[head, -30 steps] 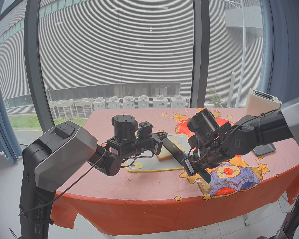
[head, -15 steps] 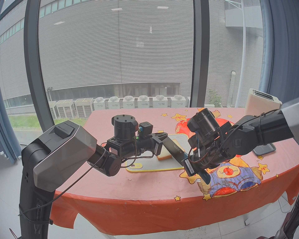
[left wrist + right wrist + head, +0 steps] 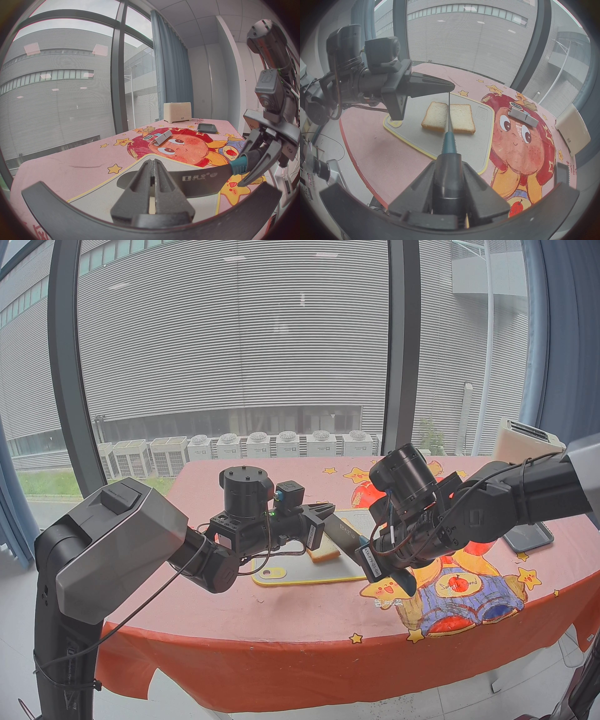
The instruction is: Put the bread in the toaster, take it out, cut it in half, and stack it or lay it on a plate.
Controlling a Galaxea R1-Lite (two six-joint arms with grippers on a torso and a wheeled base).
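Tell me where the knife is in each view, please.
Head view: knife near the middle, over the board.
Left wrist view: knife broadside, across the board.
Right wrist view: knife edge-on, over the bread on the board.
Shared landmark: the board.

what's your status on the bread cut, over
Right gripper shut on knife, blade lined over the bread's middle. Left gripper shut, tip at the blade. Bread flat on cutting board; cut-through not visible.

The head camera is looking down over the tabletop [image 3: 300,609] toward the window [image 3: 237,334]; both wrist cameras are looking out over the shared cutting board [image 3: 312,566].
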